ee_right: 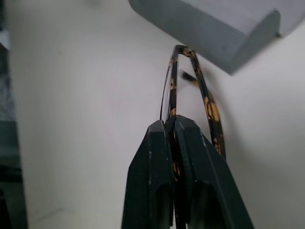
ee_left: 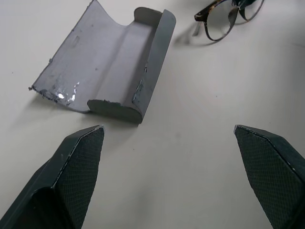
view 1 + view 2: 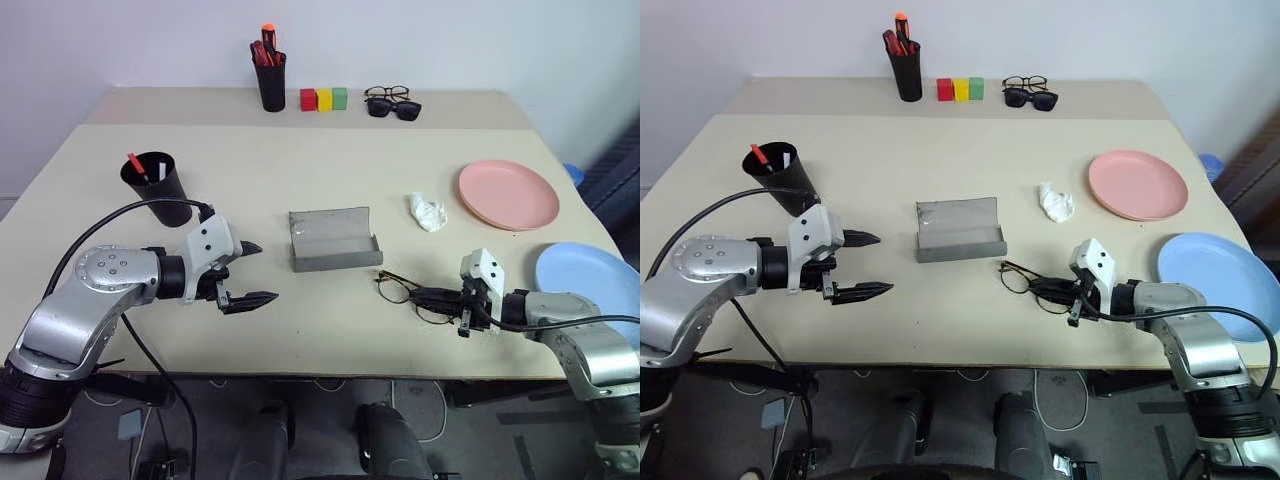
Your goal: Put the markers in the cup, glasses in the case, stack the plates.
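Since the right gripper (image 3: 452, 300) is pinched tight on the frame of the glasses (image 3: 405, 291), the glasses step looks under way but not finished; the glasses sit on the table (image 3: 330, 330) just on the near right of the case (image 3: 333, 240), outside it, their long axis running roughly from the case toward the gripper, the lenses at the case end; in the right wrist view the thin frame (image 1: 190, 95) runs straight away from the closed fingertips (image 1: 157, 143) toward the grey shell. The left gripper (image 3: 247, 272) hovers to the near left of the case with its jaws spread wide, grasping nothing. The case lies open, its long axis across the table, its flap on the far side. To the right of the case the blue plate (image 3: 590, 280) and, farther back, the pink plate (image 3: 508, 193) lie apart, so the stacking is not done. To the far left of the case stands the cup (image 3: 158, 187) with two markers (image 3: 136, 166) in it; whether more markers remain I cannot tell.
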`<state>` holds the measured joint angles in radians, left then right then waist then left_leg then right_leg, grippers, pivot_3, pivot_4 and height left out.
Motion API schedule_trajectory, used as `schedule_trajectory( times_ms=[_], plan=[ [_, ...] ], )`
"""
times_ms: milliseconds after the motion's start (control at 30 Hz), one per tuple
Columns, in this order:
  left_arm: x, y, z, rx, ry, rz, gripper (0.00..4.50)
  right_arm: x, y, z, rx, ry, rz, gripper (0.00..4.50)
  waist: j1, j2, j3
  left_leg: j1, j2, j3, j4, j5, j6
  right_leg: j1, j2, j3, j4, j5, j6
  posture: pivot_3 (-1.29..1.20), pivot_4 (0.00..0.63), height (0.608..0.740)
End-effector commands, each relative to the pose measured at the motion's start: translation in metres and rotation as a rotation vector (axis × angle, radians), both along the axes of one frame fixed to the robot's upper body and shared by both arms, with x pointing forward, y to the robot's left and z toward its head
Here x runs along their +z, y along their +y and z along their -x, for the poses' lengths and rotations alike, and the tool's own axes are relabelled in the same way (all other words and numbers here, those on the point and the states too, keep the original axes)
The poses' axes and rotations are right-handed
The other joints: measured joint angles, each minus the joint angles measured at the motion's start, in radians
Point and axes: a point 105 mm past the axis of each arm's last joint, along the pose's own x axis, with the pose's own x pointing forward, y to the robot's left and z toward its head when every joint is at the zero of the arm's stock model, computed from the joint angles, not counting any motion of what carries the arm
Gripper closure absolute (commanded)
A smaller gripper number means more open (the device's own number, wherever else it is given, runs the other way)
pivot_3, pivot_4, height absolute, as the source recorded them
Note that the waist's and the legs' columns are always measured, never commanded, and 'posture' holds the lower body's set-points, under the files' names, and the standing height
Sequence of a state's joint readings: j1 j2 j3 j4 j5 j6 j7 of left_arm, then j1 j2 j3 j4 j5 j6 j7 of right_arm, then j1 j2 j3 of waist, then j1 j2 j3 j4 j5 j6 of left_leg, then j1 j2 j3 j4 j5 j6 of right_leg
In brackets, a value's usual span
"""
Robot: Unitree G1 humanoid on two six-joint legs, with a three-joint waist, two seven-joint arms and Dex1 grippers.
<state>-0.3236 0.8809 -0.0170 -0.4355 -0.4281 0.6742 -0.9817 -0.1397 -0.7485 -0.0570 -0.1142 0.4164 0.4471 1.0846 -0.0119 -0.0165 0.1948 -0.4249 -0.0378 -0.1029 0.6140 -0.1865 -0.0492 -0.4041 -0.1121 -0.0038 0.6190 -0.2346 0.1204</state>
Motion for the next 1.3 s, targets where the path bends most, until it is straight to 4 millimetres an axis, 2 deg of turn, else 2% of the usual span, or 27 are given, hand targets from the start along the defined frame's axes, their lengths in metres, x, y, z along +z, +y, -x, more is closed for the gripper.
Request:
schedule_trajectory(
  times_ms=[33,133,200,367,433,500,567,633,700,767,900,967,1100,1300],
  plan=[
    [0.007,-0.003,0.002,-0.016,-0.024,0.006,0.0,0.01,0.002,0.0,-0.006,-0.023,0.007,4.43,0.0,0.0,0.0,0.0,0.0,0.0,0.0,0.0,0.0,0.0,0.0,0.0,0.0,0.0,0.0,0.0,0.15,0.74],
    [0.007,-0.003,0.002,-0.014,-0.024,0.008,0.0,0.014,0.006,-0.001,-0.003,-0.029,0.008,4.43,0.0,0.0,0.0,0.0,0.0,0.0,0.0,0.0,0.0,0.0,0.0,0.0,0.0,0.0,0.0,0.0,0.15,0.74],
    [0.007,-0.003,0.002,-0.01,-0.022,0.016,0.0,0.024,0.01,-0.003,0.003,-0.049,-0.001,4.43,-0.001,0.0,0.0,0.0,0.0,0.0,0.0,0.0,0.0,-0.001,0.0,0.0,0.0,0.0,0.0,0.0,0.15,0.74],
    [0.003,0.002,0.002,0.033,-0.035,0.057,0.0,0.064,0.031,-0.011,0.064,-0.164,-0.038,4.43,-0.005,0.001,0.001,0.0,0.0,0.0,-0.001,0.0,0.0,-0.001,0.0,0.0,0.0,0.0,0.0,0.0,0.15,0.74],
    [0.009,0.006,0.005,0.05,-0.104,0.125,0.0,0.082,0.042,-0.015,0.099,-0.217,-0.067,4.43,-0.005,0.001,0.001,-0.001,0.0,0.0,-0.001,0.0,0.0,-0.002,0.0,0.0,0.0,0.0,0.0,0.0,0.15,0.74],
    [0.012,0.017,0.012,0.08,-0.153,0.18,0.0,0.098,0.055,-0.023,0.14,-0.288,-0.078,4.43,-0.007,0.001,0.001,-0.001,0.001,0.001,-0.002,0.0,0.0,-0.003,0.0,0.0,0.0,0.0,0.0,0.0,0.15,0.74],
    [0.01,0.028,0.016,0.098,-0.182,0.183,0.0,0.104,0.065,-0.031,0.182,-0.335,-0.086,4.43,-0.005,0.001,0.001,-0.001,0.001,0.0,-0.002,0.0,0.0,-0.003,0.0,0.0,-0.001,0.0,-0.001,0.0,0.15,0.74],
    [0.009,0.032,0.019,0.085,-0.18,0.222,0.0,0.104,0.072,-0.039,0.203,-0.367,-0.098,4.43,0.002,0.0,0.0,-0.001,0.001,0.0,-0.002,0.0,0.0,-0.003,0.0,0.0,-0.001,0.001,-0.001,0.0,0.15,0.74],
    [0.007,0.033,0.021,0.051,-0.116,0.254,0.0,0.097,0.08,-0.047,0.24,-0.392,-0.095,4.43,0.007,0.0,0.0,-0.001,0.0,0.0,-0.002,0.0,0.0,-0.002,0.0,0.0,-0.002,0.001,-0.001,0.0,0.15,0.74],
    [0.008,0.033,0.02,0.023,-0.078,0.286,0.0,0.08,0.087,-0.059,0.268,-0.405,-0.084,4.43,0.003,0.0,0.0,-0.001,0.0,0.001,-0.001,0.0,0.0,-0.001,-0.001,0.0,-0.004,0.001,-0.001,0.0,0.15,0.74],
    [0.016,0.032,0.019,-0.004,-0.111,0.313,0.0,0.05,0.089,-0.08,0.28,-0.432,-0.048,4.43,-0.006,0.0,0.0,-0.001,-0.001,0.002,-0.002,0.0,0.0,-0.001,0.0,0.0,-0.003,0.001,-0.001,0.0,0.15,0.74],
    [0.017,0.033,0.021,-0.007,-0.115,0.313,0.0,0.041,0.091,-0.089,0.277,-0.436,-0.045,4.43,-0.011,0.001,0.001,-0.001,0.0,0.002,-0.002,0.0,0.0,-0.002,0.0,0.0,-0.002,0.001,-0.001,0.0,0.15,0.74],
    [0.016,0.032,0.029,-0.015,-0.112,0.306,0.0,0.038,0.095,-0.099,0.29,-0.467,-0.022,4.43,-0.031,0.001,0.001,0.003,0.002,0.001,-0.003,0.001,-0.001,0.0,0.003,0.0,0.001,0.001,-0.001,0.0,0.15,0.74],
    [0.014,0.033,0.033,-0.001,-0.113,0.301,0.0,0.048,0.101,-0.104,0.316,-0.496,-0.038,4.43,-0.033,0.001,0.001,0.006,0.003,0.0,-0.003,0.001,-0.001,0.002,0.005,0.001,0.002,0.002,-0.002,0.0,0.15,0.74]
  ],
)
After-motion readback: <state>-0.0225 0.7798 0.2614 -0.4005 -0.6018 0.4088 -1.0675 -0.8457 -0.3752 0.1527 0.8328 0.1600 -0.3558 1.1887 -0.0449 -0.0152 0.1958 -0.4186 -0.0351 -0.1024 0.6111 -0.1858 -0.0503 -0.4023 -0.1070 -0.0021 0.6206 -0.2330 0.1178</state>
